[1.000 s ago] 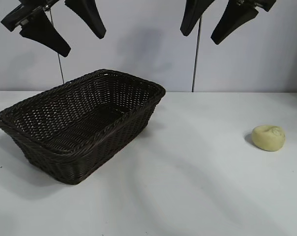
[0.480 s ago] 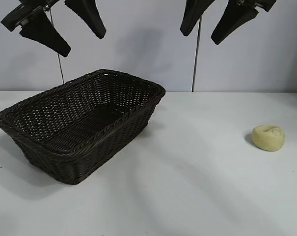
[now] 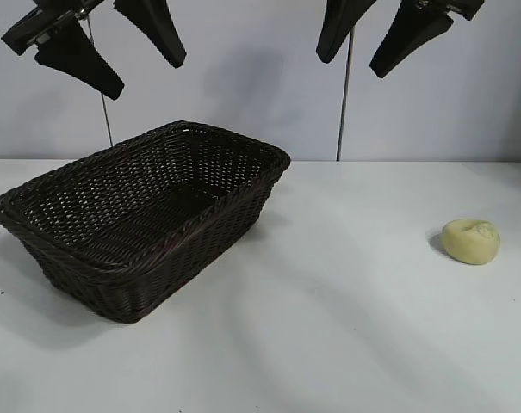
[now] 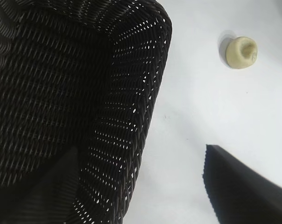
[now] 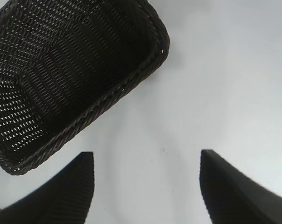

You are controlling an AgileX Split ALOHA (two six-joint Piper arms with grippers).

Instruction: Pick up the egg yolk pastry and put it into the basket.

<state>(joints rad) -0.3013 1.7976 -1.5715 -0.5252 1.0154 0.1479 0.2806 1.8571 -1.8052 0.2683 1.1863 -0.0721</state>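
The egg yolk pastry (image 3: 471,240), a small pale yellow ball with a creased top, lies on the white table at the right. It also shows in the left wrist view (image 4: 241,52). The dark woven basket (image 3: 148,215) stands at the left and holds nothing I can see; it also shows in the left wrist view (image 4: 145,93) and the right wrist view (image 5: 131,88). My left gripper (image 3: 144,76) hangs open high above the basket. My right gripper (image 3: 350,69) hangs open high above the table's middle, left of the pastry. Both are empty.
The white table (image 3: 329,327) stretches between the basket and the pastry. A thin dark rod (image 3: 343,95) stands against the back wall behind the right gripper, and another (image 3: 103,112) stands behind the left gripper.
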